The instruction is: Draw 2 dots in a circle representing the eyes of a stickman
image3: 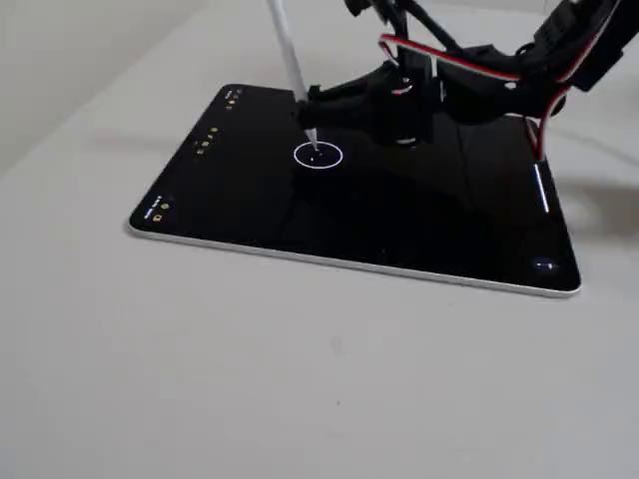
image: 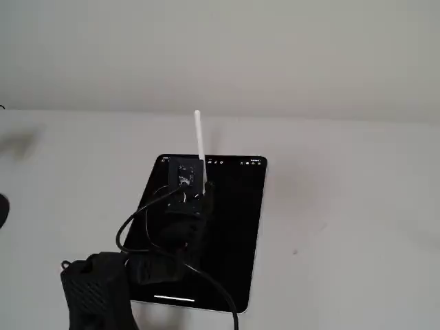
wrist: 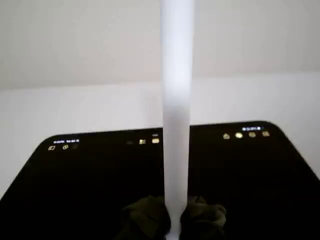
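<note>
A black tablet lies flat on the pale table. A thin white circle shows on its screen in a fixed view. My gripper is shut on a white stylus, which stands nearly upright with its tip inside the circle, at or just above the glass. One faint speck shows by the tip; I cannot make out two dots. In the other fixed view the gripper and stylus stand over the tablet's far half and the arm hides the circle. The wrist view shows the stylus between my fingertips.
Small icons run along the tablet's short edge, also in the wrist view. A white bar glows at the opposite edge. The arm's black body and cables overhang the tablet's near corner. Bare table surrounds the tablet.
</note>
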